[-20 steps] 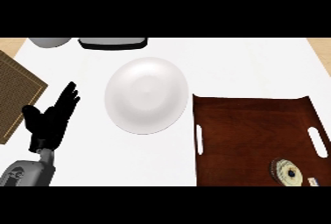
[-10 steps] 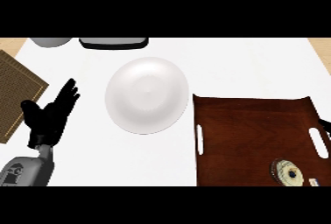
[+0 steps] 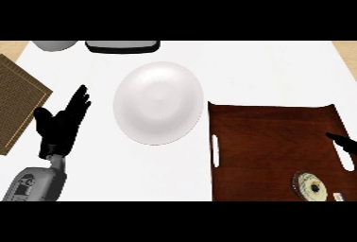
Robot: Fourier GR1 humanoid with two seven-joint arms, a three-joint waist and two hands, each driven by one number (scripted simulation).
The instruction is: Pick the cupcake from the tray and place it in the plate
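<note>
The cupcake [image 3: 311,185], seen from above as a pale ring with a dark centre, sits in the near right corner of the brown tray [image 3: 272,137]. To the left of the tray lies the white plate [image 3: 159,102], with nothing on it. A small black tip of my right hand [image 3: 342,140] pokes in from the right edge over the tray's right handle slot, well behind the cupcake and not touching it. My left hand [image 3: 61,124] rests open on the white counter left of the plate, fingers pointing away from me.
A brown woven mat [image 3: 17,101] lies at the left edge. At the back stand a grey bowl [image 3: 54,45] and a dark flat object [image 3: 122,46]. A small white bit [image 3: 339,195] lies beside the cupcake.
The tip of my right hand has come into view at the right edge over the tray. My left hand has barely shifted.
</note>
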